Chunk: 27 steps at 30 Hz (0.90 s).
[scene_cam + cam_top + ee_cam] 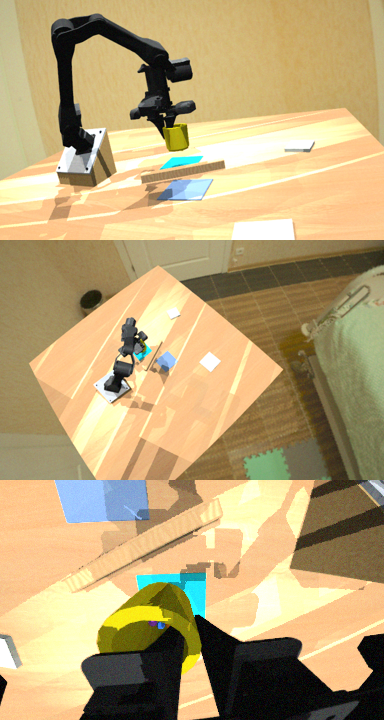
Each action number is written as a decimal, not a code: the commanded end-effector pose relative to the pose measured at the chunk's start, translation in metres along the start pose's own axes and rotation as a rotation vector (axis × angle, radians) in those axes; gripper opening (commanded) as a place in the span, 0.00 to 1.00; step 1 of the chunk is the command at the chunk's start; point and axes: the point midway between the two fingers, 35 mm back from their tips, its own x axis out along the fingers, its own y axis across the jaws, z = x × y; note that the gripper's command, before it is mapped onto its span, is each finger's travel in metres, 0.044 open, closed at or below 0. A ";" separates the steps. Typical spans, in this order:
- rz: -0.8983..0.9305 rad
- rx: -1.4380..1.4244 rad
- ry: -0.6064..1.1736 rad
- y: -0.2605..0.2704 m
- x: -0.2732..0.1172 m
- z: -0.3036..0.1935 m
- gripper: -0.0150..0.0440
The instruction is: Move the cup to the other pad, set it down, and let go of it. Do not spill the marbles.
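Observation:
A yellow cup (143, 345) (176, 138) (135, 614) hangs in the air, close to upright, above the cyan pad (140, 356) (181, 161) (198, 592). My gripper (166, 133) (189, 619) is shut on the cup's wall, one finger inside the cup and one outside. A purple and a blue marble (161, 625) show inside the cup; the fingers and the wall hide the rest of its inside. The blue pad (167, 361) (185, 190) (106, 500) lies bare on the table.
A low wooden bar (154, 356) (184, 171) (145, 545) stands between the two pads. A white block (173, 313) (299, 145) (8, 651) and a white square (210, 361) (263, 230) lie farther off. The arm's base plate (99, 385) (66, 165) sits on a wooden wedge.

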 end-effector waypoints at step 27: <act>0.002 0.005 0.004 -0.009 0.030 -0.023 0.25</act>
